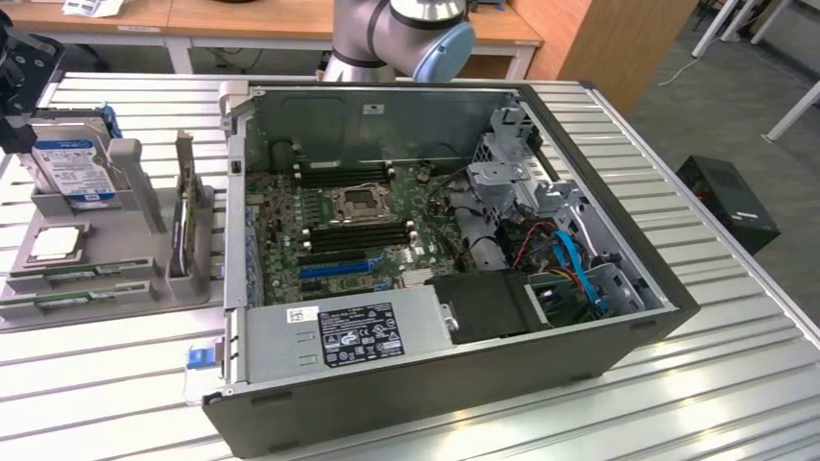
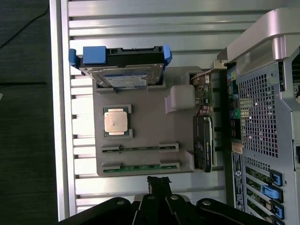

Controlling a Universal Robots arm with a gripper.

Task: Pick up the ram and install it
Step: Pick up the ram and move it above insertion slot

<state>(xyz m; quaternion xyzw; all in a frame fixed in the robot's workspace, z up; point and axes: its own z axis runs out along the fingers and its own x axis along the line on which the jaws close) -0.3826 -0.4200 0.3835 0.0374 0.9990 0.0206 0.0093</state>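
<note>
Green and thin, the ram (image 2: 140,166) lies in the outermost slot of the grey holder tray (image 2: 150,123) on the slatted worktop (image 2: 140,28), beside the open computer case (image 1: 384,403). Near it hangs the tool (image 2: 158,182), fingers together, holding nothing.

Tool (image 2: 158,180), jaws together, at the edge of a grey tray (image 2: 145,117) on the slatted bench (image 2: 140,28), nearest one ram stick (image 2: 139,167). Beyond that, a second ram stick (image 2: 139,148), then a silver processor chip (image 2: 117,121) and a blue-railed hard drive (image 2: 122,65). Beside the tray, a computer case (image 2: 262,108).
</note>
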